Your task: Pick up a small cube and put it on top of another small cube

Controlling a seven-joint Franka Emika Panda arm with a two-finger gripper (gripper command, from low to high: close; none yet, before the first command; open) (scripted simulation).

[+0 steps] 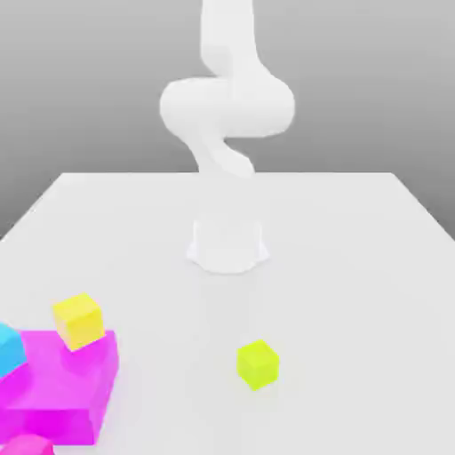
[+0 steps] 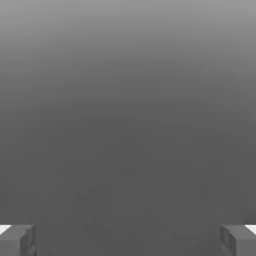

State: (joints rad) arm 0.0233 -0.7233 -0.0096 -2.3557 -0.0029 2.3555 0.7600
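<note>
Nearest the exterior camera, at the exterior view's lower left, a large magenta block (image 1: 58,391) lies on the white table (image 1: 355,293), its edges running out of the picture. A cyan cube (image 1: 9,348) sits at the block's far left edge, cut off by the picture's border, and a golden-yellow cube (image 1: 78,320) rests on top of the block, near its far right corner. A rounded pink shape (image 1: 27,446) peeks in at the very bottom corner; what it is cannot be told.

A little to the exterior view's right of centre, the small lime yellow-green cube (image 1: 258,364) stands alone on the bare table, well apart from the magenta block and its neighbours, with nothing touching it.

Farther back, the robot's white base (image 1: 228,244) sits on the middle of the table, and the white arm (image 1: 227,107) curls upward from it and leaves the picture at the top.

In the hand view, the gripper (image 2: 128,240) faces a plain grey backdrop; its two grey fingers (image 2: 17,240) stand spread wide at opposite edges, with nothing between them.
</note>
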